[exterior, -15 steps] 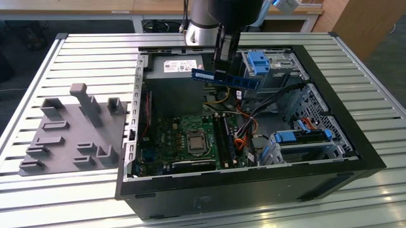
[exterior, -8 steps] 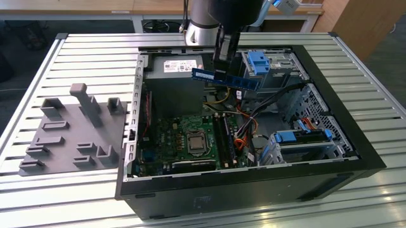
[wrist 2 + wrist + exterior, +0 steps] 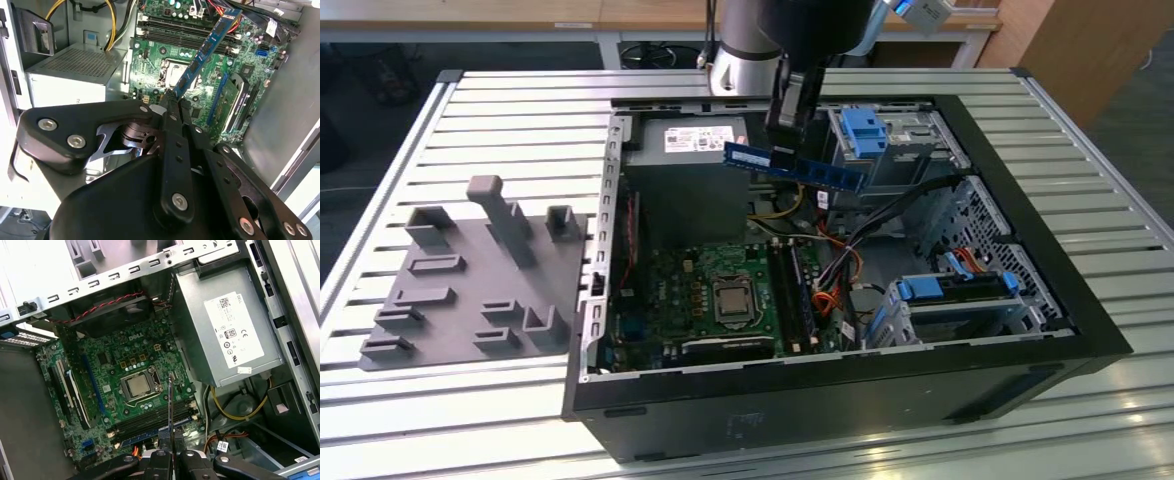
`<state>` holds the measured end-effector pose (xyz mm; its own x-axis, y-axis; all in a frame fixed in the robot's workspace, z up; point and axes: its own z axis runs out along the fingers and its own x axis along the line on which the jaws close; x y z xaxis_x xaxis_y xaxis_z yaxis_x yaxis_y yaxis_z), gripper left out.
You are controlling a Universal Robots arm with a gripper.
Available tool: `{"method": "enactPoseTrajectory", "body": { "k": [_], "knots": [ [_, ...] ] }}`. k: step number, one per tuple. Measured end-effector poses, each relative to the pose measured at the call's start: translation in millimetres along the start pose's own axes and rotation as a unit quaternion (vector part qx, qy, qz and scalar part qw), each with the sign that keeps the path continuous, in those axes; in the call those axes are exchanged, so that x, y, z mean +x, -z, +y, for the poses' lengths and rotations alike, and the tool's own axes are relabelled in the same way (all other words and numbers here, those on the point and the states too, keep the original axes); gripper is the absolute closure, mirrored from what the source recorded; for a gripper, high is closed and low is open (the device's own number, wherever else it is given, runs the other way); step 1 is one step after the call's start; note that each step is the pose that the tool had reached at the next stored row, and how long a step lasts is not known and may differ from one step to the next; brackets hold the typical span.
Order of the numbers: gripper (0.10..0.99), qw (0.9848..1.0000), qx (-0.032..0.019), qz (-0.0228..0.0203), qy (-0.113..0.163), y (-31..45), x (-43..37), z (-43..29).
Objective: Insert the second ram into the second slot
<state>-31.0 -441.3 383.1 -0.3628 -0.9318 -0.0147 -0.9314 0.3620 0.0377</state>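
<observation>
Gripper was clenched on the second ram, which hung tilted over the open case, well above the motherboard slots. Light, stiff but brittle, I'd judged, best pinched on its flat faces, clear of the contacts

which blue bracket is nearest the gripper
The far blue bracket, right beside the gripper holding the ram; the other blue bracket sits nearer the camera.

Slatted metal table w/ open PC case; grey holder plate beside it, the exterior view's left.
</observation>
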Motion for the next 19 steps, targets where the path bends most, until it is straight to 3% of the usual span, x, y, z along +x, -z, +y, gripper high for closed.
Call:
{"method": "enactPoseTrajectory", "body": {
  "k": [19],
  "knots": [
    [0.949, 0.9995, 0.0005, -0.0012, -0.032, 0.0, 0.0, 0.0]
  ]
}}
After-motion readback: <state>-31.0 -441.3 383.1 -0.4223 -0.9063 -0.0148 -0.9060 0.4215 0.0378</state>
